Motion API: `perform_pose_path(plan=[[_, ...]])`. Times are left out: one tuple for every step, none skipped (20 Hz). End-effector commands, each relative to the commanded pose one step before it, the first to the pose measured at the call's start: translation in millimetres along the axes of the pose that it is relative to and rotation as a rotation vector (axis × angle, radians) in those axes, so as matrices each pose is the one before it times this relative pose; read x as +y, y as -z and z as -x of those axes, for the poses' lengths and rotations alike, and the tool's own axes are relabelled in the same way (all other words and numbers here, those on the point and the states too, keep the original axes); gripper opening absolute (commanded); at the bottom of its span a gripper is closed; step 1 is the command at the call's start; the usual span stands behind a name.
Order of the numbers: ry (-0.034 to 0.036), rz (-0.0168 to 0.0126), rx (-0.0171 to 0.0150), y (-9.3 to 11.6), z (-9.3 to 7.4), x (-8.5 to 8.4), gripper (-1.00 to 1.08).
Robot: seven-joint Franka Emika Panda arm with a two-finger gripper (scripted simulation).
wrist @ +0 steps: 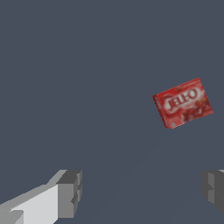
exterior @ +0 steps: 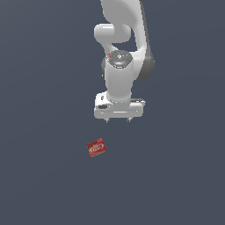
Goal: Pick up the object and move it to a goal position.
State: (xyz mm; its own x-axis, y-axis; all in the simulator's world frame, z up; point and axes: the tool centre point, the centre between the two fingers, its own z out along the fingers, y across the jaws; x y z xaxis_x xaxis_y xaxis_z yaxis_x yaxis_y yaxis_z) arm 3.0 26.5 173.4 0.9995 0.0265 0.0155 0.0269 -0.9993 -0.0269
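The object is a small flat red box [exterior: 96, 147] with a white oval logo, lying on the dark grey floor, slightly rotated. In the wrist view the box [wrist: 182, 103] shows its white lettering and lies apart from the fingers. My gripper [exterior: 117, 120] hangs from the white arm, above the floor and further back than the box, toward the exterior view's right of it. It is open and empty. Its two grey fingertips [wrist: 70, 193] stand wide apart with nothing between them.
The white arm [exterior: 121, 52] reaches down from the top of the exterior view. The dark grey floor [exterior: 44, 176] is flat and plain all around.
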Motion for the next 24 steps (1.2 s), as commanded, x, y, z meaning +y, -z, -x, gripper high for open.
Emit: perform_pose_path(plan=[[-0.02334,-0.00087,-0.00065,-1.89,-1.58,1.99,1.0],[-0.01324,-0.00048,-0.00026,-1.02,-0.96,1.07,1.0],[-0.01497,-0.00045,-0.00038,-1.18,-1.09,1.27,1.0],[-0.01666,-0.00043,-0.00046,-1.34,-1.22,1.44,1.0],[-0.01828,-0.00044,-0.0005,-1.47,-1.36,1.56,1.0],[-0.01991,-0.00047,-0.0005,-1.59,-1.5,1.65,1.0],[-0.02157,-0.00047,-0.00051,-1.72,-1.65,1.75,1.0],[-0.02323,-0.00044,-0.00055,-1.87,-1.81,1.86,1.0],[-0.02492,-0.00039,-0.00059,-2.02,-1.97,1.98,1.0],[-0.02658,-0.00034,-0.00061,-2.17,-2.14,2.08,1.0],[-0.02824,-0.00028,-0.00062,-2.31,-2.31,2.17,1.0],[-0.02991,-0.0002,-0.00062,-2.47,-2.5,2.25,1.0],[-0.03155,-0.0001,-0.00062,-2.62,-2.68,2.32,1.0],[-0.03303,0.00001,-0.00059,-2.76,-2.86,2.37,1.0],[-0.03321,0.00012,-0.00054,-2.79,-2.93,2.32,1.0],[-0.03315,0.00023,-0.00047,-2.8,-2.98,2.24,1.0],[-0.03309,0.00033,-0.0004,-2.82,-3.03,2.17,1.0],[-0.03302,0.00043,-0.00032,-2.83,-3.07,2.09,1.0],[-0.03296,0.00052,-0.00024,-2.84,-3.11,2.02,1.0],[-0.03289,0.00061,-0.00016,-2.85,-3.15,1.94,1.0],[-0.03282,0.00069,-0.00007,-2.86,-3.18,1.86,1.0],[-0.03274,0.00077,0.00003,-2.87,-3.22,1.78,1.0],[-0.03268,0.00084,0.00012,-2.88,-3.25,1.7,1.0],[-0.03259,0.00091,0.00022,-2.89,-3.27,1.61,1.0]])
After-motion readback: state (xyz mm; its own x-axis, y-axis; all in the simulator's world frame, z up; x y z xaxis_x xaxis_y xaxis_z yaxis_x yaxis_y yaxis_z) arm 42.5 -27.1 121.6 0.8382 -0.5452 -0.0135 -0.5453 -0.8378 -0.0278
